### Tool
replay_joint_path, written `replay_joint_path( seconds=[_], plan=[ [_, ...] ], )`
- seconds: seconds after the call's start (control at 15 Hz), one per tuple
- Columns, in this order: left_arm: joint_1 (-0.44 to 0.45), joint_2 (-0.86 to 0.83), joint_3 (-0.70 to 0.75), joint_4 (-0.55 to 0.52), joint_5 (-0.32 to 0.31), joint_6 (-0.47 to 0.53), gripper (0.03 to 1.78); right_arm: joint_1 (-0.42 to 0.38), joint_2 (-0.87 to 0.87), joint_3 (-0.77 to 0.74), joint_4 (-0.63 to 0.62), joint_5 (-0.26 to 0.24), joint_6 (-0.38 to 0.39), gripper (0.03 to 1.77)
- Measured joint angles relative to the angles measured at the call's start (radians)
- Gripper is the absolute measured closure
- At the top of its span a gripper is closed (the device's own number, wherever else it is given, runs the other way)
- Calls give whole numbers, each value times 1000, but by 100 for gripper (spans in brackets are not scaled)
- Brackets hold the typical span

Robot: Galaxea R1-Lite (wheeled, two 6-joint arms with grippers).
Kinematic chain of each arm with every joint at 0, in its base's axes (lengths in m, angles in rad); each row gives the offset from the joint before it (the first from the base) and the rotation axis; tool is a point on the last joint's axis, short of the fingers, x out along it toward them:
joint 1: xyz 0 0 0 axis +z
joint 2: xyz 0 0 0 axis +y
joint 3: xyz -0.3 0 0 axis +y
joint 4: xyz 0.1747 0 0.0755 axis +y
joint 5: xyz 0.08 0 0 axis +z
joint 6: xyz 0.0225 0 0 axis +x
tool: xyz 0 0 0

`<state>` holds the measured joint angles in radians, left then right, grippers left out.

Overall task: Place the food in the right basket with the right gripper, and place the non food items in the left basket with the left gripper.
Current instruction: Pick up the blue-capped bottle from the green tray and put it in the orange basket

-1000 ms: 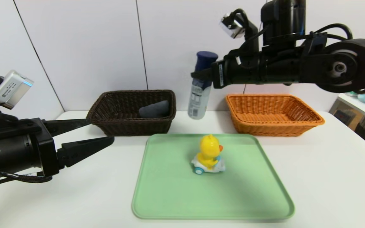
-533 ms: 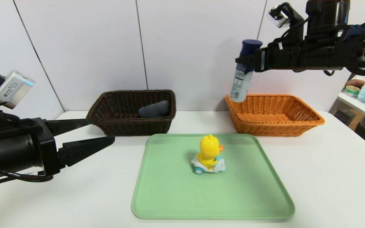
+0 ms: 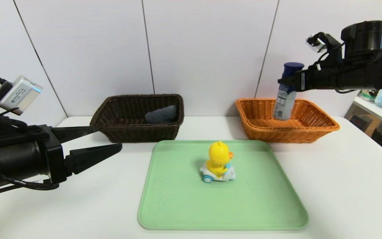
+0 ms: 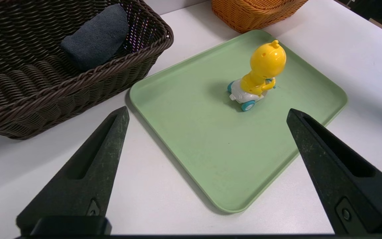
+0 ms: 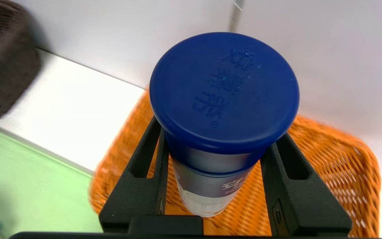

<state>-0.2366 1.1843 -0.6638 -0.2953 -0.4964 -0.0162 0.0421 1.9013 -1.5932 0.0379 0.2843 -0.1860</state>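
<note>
A white table (image 3: 343,186) holds a green tray (image 3: 177,205) at its centre. A yellow duck toy (image 3: 218,161) on small wheels stands upright on the tray, slightly toward twelve o'clock of the tray's middle. From the tray, a dark brown basket (image 3: 111,124) sits at about eleven o'clock, with a dark grey cloth (image 3: 161,114) lying inside against its right wall. An orange basket (image 3: 313,127) sits at about one o'clock.

The right gripper (image 3: 282,80) reaches in from three o'clock and pinches a blue-capped bottle (image 3: 285,96) just below its cap, one finger on each side. The bottle hangs nearly upright in the air over the orange basket, its base inside the rim's outline.

The left gripper (image 3: 106,141) hovers above the table at nine o'clock of the tray, fingers spread wide and holding nothing.
</note>
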Motion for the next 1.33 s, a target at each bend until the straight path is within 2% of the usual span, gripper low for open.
replay_joint_path(
  seconds=[0.33,0.93,1.0,1.33],
  plan=[
    [-1,10,0,0,0,0,12,-65,37,72,-120,0,-5,101],
    [0,26,2,-3,2,0,12,-86,132,84,-236,6,-3,101],
    [0,27,1,-3,1,0,12,-87,135,83,-237,5,-1,98],
    [-1,31,0,-3,1,0,12,-86,135,93,-231,6,2,55]
  ],
)
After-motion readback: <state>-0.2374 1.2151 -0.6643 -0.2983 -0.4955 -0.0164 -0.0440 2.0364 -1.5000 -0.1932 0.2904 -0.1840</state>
